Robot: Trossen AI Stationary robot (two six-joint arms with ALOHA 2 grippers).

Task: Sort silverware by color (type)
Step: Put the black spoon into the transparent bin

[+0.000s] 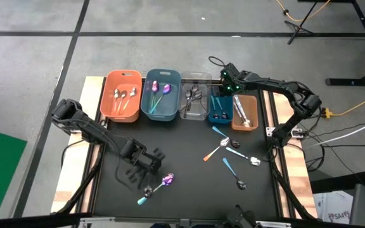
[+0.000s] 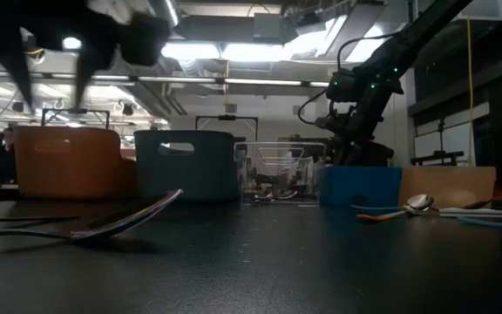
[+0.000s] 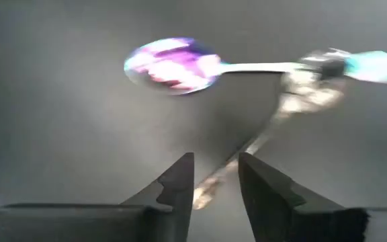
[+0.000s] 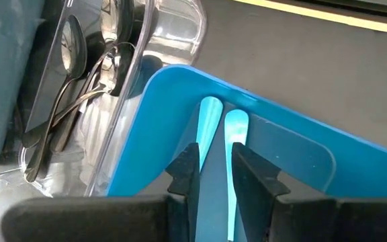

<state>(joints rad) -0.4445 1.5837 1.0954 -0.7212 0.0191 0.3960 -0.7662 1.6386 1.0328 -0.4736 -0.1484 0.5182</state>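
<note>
Sorting sat roughly two-thirds done by my count. Orange bin (image 1: pixel 121 95), grey-blue bin (image 1: pixel 161 95), clear bin (image 1: pixel 195 102), blue bin (image 1: pixel 220 109), brown bin (image 1: pixel 244 113) each held silverware. Purple spoon (image 1: pixel 165 181) plus loose cluster (image 1: pixel 232 154) lay on table (image 1: pixel 182 145). My left gripper (image 1: pixel 159 154) hovered beside purple spoon, fingers spread, empty; right gripper (image 4: pixel 213 171) over blue bin, fingers narrowly parted.

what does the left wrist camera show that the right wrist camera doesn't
Only the left wrist view shows the purple spoon with a teal handle lying on the black table, a silver utensil crossing under it, beyond the left gripper.

Only the right wrist view shows the blue bin, the clear bin of dark utensils and the right gripper.

Both show open, empty fingers.
</note>
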